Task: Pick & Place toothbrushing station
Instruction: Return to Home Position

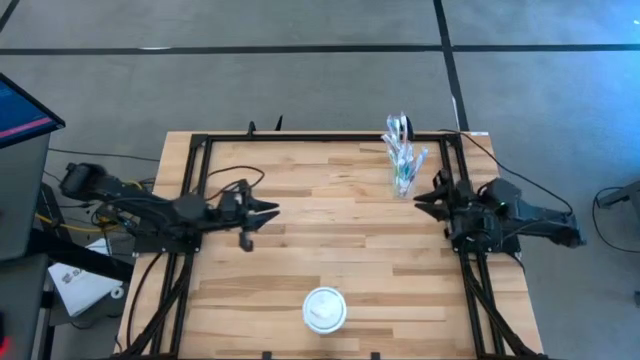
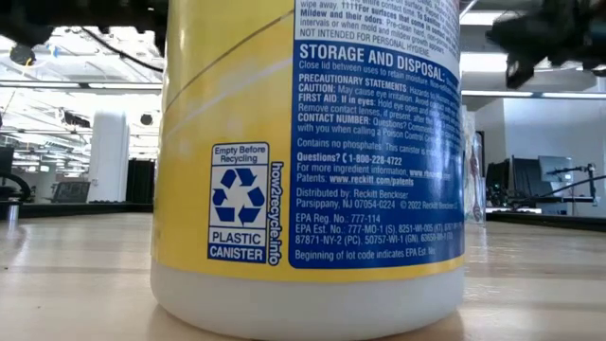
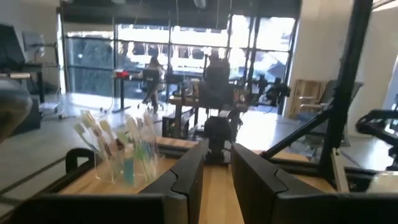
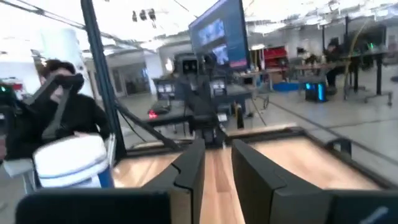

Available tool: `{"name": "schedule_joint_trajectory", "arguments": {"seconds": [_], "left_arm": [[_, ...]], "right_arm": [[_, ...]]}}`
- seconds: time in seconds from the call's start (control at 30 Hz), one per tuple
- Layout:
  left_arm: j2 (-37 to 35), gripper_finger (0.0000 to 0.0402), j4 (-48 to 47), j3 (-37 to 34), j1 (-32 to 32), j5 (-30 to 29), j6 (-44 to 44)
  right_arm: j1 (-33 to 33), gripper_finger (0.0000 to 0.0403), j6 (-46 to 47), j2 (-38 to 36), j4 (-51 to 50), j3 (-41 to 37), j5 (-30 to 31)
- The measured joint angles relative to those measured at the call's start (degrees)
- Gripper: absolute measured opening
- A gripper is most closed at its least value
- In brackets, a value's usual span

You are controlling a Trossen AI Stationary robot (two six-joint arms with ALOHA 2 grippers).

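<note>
Grey floor [image 1: 300, 70], lg windows [image 3: 149, 50].

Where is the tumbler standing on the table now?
In the high view, the tumbler stands near the table's top right corner, close to the right gripper and far from the white canister.

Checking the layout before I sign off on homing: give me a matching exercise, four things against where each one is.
1 clear tumbler
2 yellow-and-blue canister
3 left gripper
4 right gripper

a over the table's left half
b alone, close to the low camera
c holds the toothbrushes
d at the right edge, beside the tumbler

Pairs: 1-c; 2-b; 3-a; 4-d
</note>
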Motion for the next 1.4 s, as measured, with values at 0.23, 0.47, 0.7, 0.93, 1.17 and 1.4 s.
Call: {"name": "schedule_joint_trajectory", "arguments": {"seconds": [0.23, 0.47, 0.7, 0.93, 1.17, 1.4], "left_arm": [[-12.32, 0.0077, 0.04, -7.98, -2.33, -3.97, 0.32], [-19.54, 0.0077, 0.01, -13.50, -2.41, -5.90, 0.92], [-23.98, 0.0077, -0.08, -16.71, -2.41, -6.18, 2.01], [-27.68, 0.0077, -0.55, -18.51, -2.41, -6.26, 4.01], [-27.44, 0.0077, -0.70, -18.53, -2.41, -6.28, 4.84], [-27.44, 0.0077, -0.68, -18.53, -2.41, -6.28, 5.88]], "right_arm": [[11.42, 0.0070, -1.42, 0.34, 10.05, -6.57, 10.98], [21.62, 0.0070, -8.09, 0.10, 7.65, -7.04, 22.24], [27.12, 0.0070, -13.87, -0.04, 0.33, -5.04, 27.27], [28.79, 0.0070, -11.89, -0.02, -12.75, 1.01, 27.63], [28.85, 0.0070, 0.41, 0.07, -13.18, 1.36, 28.56], [28.83, 0.0070, -2.43, 0.07, -19.34, 0.72, 30.82]]}}
